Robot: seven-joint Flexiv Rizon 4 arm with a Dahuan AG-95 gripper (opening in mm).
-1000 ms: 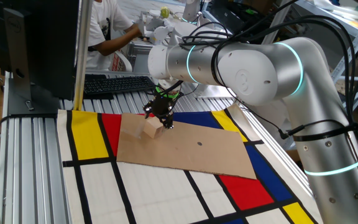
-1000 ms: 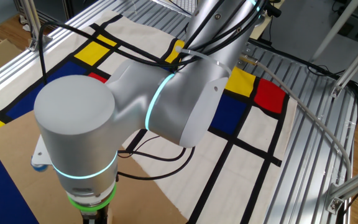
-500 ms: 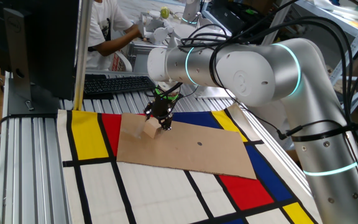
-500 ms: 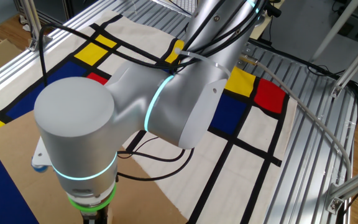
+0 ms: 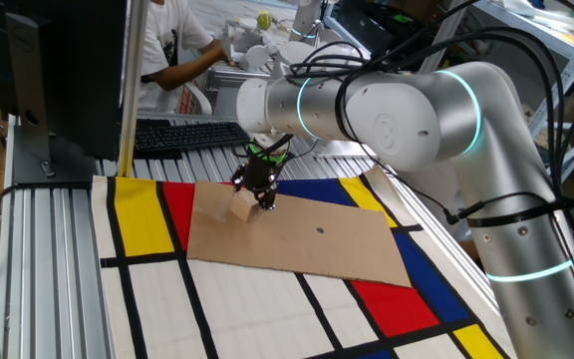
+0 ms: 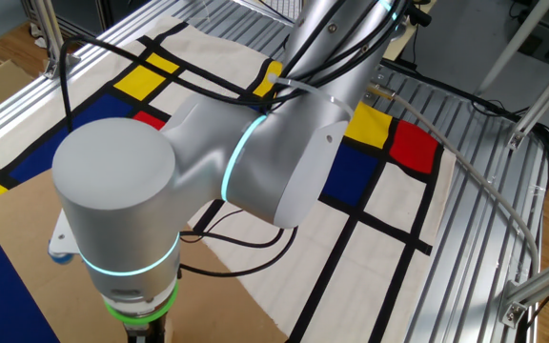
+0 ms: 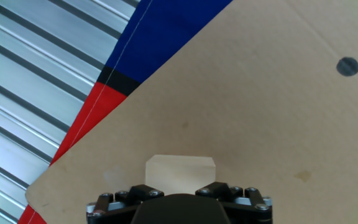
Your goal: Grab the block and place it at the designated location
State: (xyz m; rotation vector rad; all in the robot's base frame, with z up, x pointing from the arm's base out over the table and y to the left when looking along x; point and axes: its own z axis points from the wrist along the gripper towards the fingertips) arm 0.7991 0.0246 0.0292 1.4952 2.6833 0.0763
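Hovering low over the flat brown cardboard sheet (image 5: 297, 237), the black two-finger gripper (image 5: 257, 189) meets the small pale tan wooden cube (image 5: 244, 206) near the sheet's far left corner. Whether its jaws pinch it, nobody can tell. Carrying to the dark dot (image 7: 348, 66) likely remains.

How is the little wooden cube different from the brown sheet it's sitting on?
The block is a small, chunky cube that stands up from the surface; the cardboard sheet is wide, thin and lies flat. The block is a paler tan, the sheet a darker brown. The sheet carries a dark dot; the block's faces look plain. Both are plain brownish materials on the coloured cloth.
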